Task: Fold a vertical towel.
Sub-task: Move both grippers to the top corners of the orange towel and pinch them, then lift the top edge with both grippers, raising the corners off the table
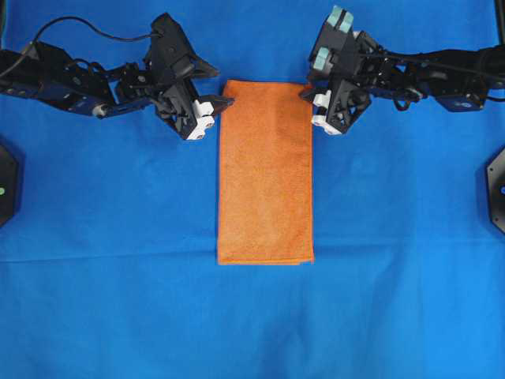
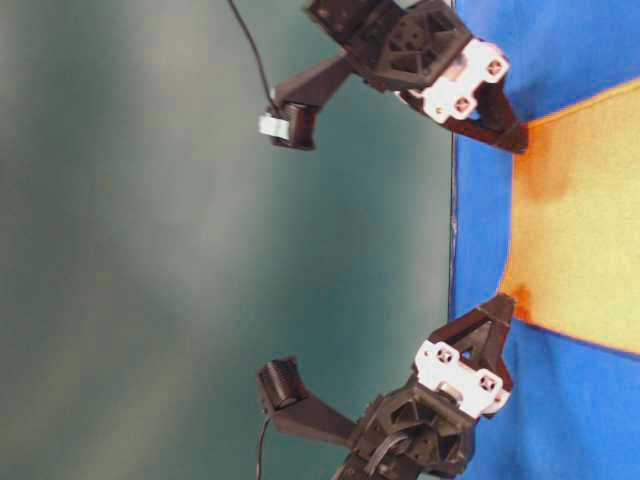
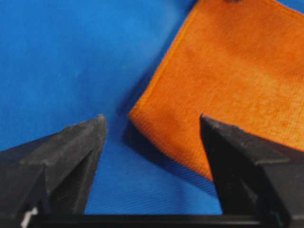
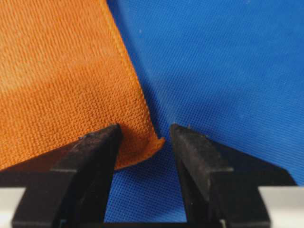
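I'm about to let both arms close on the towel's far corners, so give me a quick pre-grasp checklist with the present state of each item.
1. Towel lies flat and straight on the blue sheet: ok.
2. Left end effector open: ok.
3. Right end effector open: ok.
4. Left corner between the fingers: ok, the corner sits inside the gap in the left wrist view.
5. Right corner between the fingers: ok, the corner tip shows in the gap in the right wrist view.
6. Fingertips low enough to catch the cloth: cannot tell.
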